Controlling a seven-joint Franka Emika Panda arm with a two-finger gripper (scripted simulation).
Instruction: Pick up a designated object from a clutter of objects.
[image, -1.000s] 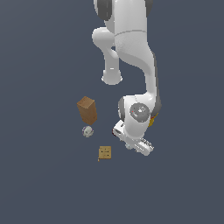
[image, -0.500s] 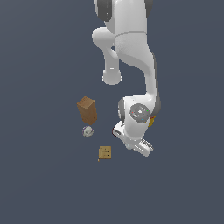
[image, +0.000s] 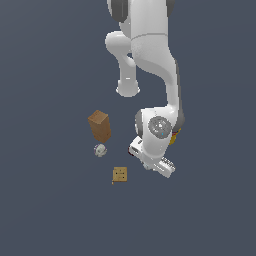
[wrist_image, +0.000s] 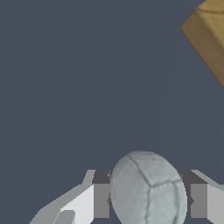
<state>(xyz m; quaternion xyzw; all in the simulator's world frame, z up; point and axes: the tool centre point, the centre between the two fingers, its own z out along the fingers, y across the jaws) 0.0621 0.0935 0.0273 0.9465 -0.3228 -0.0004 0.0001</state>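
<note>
Flat slate-grey worktop (image: 45, 210) fills both views, unmarked. White arm (image: 150, 55) bends low over the clutter, wrist near the surface. Wrist view: pincer (wrist_image: 148, 201) has its fingers (wrist_image: 101, 200) on either side of the pale grey ball (wrist_image: 148, 190), seamed and faintly bluish; pads look pressed against it, pinching it. That ball is hidden behind the wrist in the exterior view. Brown box (image: 100, 126) stands tilted at the exterior view's left of the arm. White ball with reddish marks (image: 100, 150) lies just below the box. Tan dotted square (image: 119, 174) sits further down, apart; its corner also shows in the wrist view. Sliver of yellow bottle (image: 174, 137) peeks past the wrist.
</note>
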